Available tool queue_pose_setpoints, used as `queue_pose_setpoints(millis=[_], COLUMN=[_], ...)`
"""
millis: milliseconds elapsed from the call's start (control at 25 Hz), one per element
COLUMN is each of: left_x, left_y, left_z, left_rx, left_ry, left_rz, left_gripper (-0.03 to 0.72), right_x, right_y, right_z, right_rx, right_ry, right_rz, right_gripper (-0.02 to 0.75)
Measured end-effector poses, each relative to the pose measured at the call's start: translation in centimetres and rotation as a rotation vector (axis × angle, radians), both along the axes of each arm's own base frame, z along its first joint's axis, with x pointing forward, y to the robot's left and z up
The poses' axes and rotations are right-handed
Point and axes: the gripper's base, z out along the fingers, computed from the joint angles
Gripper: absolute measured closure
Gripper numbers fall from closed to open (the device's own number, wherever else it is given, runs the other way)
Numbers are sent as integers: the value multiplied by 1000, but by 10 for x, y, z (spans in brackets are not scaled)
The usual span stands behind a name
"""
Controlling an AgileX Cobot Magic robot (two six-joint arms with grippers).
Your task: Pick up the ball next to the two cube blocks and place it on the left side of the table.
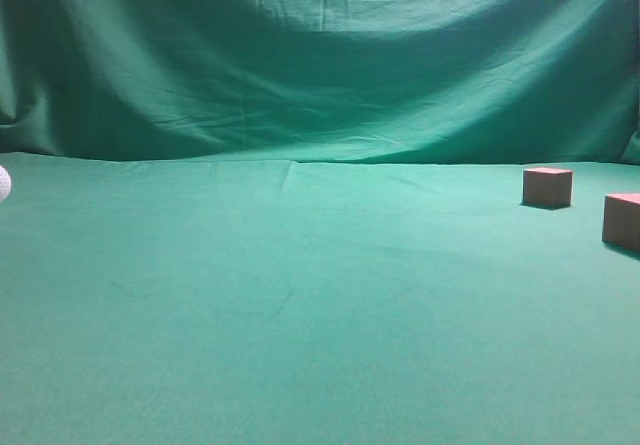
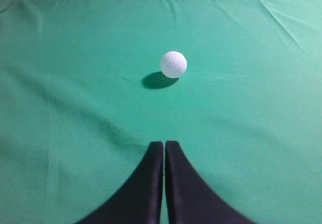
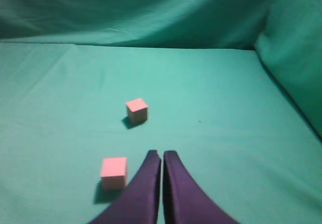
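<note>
The white dimpled golf ball (image 2: 173,64) rests on the green table (image 2: 75,108), ahead of my left gripper (image 2: 164,144), which is shut and empty, well short of the ball. In the exterior view only the ball's edge (image 1: 3,183) shows at the far left. The two reddish-brown cubes (image 1: 548,186) (image 1: 622,220) sit at the right of the exterior view. In the right wrist view one cube (image 3: 137,109) lies ahead and the other (image 3: 113,172) just left of my right gripper (image 3: 162,154), which is shut and empty. Neither arm shows in the exterior view.
A green cloth backdrop (image 1: 320,55) hangs behind the table. The cloth rises in a fold at the right of the right wrist view (image 3: 294,53). Green cloth covers the table's middle (image 1: 300,295).
</note>
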Motion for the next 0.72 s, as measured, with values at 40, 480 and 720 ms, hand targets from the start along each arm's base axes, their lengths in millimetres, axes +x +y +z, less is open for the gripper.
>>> queue_pose_setpoints(millis=[40,480,720], left_x=[0,0,0], left_y=[0,0,0], left_z=[0,0,0], left_rx=[0,0,0], left_ry=[0,0,0], left_rz=[0,0,0], left_gripper=[688,688,688], right_x=[-1,2,1], right_y=[-2,-7,-8], right_z=[-9,-56,-60], right_rx=[0,24,21], right_ry=[0,12,54], right_rz=[-36,-162,-170], right_gripper=[738,738,738])
